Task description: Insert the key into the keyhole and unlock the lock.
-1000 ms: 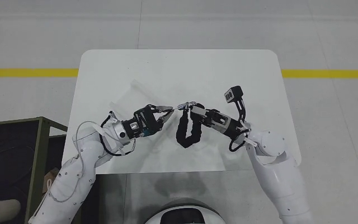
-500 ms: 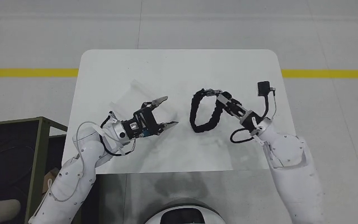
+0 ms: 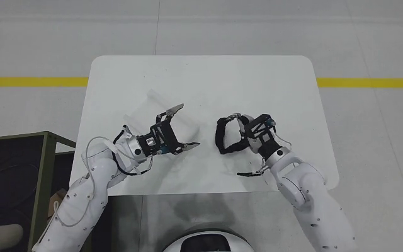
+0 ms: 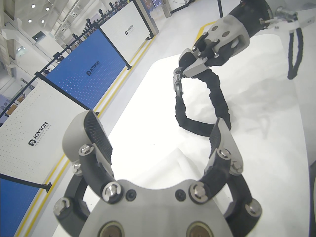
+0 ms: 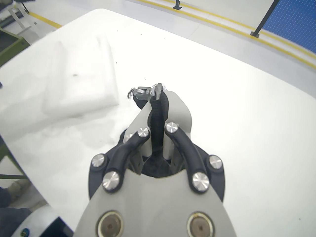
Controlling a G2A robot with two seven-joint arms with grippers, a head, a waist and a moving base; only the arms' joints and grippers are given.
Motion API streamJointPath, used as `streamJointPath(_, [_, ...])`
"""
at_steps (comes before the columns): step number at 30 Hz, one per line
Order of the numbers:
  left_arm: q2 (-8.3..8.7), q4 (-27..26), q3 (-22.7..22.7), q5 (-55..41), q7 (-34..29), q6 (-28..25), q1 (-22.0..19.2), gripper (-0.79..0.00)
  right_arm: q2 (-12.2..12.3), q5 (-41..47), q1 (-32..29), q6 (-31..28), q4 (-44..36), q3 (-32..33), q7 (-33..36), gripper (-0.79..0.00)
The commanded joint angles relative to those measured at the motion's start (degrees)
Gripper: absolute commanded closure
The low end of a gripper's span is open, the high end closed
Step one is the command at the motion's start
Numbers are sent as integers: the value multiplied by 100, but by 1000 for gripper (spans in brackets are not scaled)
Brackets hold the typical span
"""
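Lock (image 3: 227, 136): a black, fabric-covered loop with a metal end, seen just right of centre in the top view, over the white table; it is held at its upper end and hangs in a bend (image 4: 217, 92) below the holding fingers. Whether the lowest part of the bend touches the table cannot be told.
Metal end (image 5: 151, 91): a silver fitting is seen projecting just past the holding fingertips; a small dark-tipped piece sticks out of it sideways, and whether that is the key cannot be told.
Right gripper (image 3: 238, 120): placed right of centre in the top view, with its fingers pressed together on the black sleeve of the lock (image 5: 156, 122) close to the metal end; it is also seen from the side in the left wrist view (image 4: 188, 65).
Left gripper (image 3: 187, 126): placed left of centre in the top view, pointed toward the lock and well apart from it; its fingers (image 4: 97, 134) are spread wide and nothing is held between them.
Table (image 3: 252, 75): white, with rounded corners.
Foam pad (image 3: 146, 108): a pale, flat rectangular piece is laid on the left half of the table, partly under the left gripper (image 5: 79, 80).
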Motion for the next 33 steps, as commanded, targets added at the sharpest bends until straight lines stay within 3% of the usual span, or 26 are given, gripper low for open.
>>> streamJointPath(1, [0,0,0,0,0,0,0,-785,4,-372,-26,0,37,-79,-41,0])
streamJointPath(8, [0,0,0,0,0,0,0,-785,-2,-925,-8,200,63,-185,-93,0])
streamJointPath(15, [0,0,0,0,0,0,0,-785,-63,-51,-24,547,382,-150,123,-3])
streamJointPath(16, [0,0,0,0,0,0,0,-785,-71,7,11,589,465,-161,264,-49])
streamJointPath(17, [0,0,0,0,0,0,0,-785,-84,138,39,656,529,-169,331,-169])
streamJointPath(18, [0,0,0,0,0,0,0,-785,-95,268,63,727,608,-168,403,-336])
streamJointPath(19, [0,0,0,0,0,0,0,-785,-102,309,98,793,677,-165,502,-714])
streamJointPath(20, [0,0,0,0,0,0,0,-785,-115,385,139,934,774,-148,602,-785])
streamJointPath(25, [0,0,0,0,0,0,0,-785,-158,696,202,1628,836,41,741,-785])
streamJointPath(33, [0,0,0,0,0,0,0,-785,-215,1600,-234,2213,114,373,197,-785])
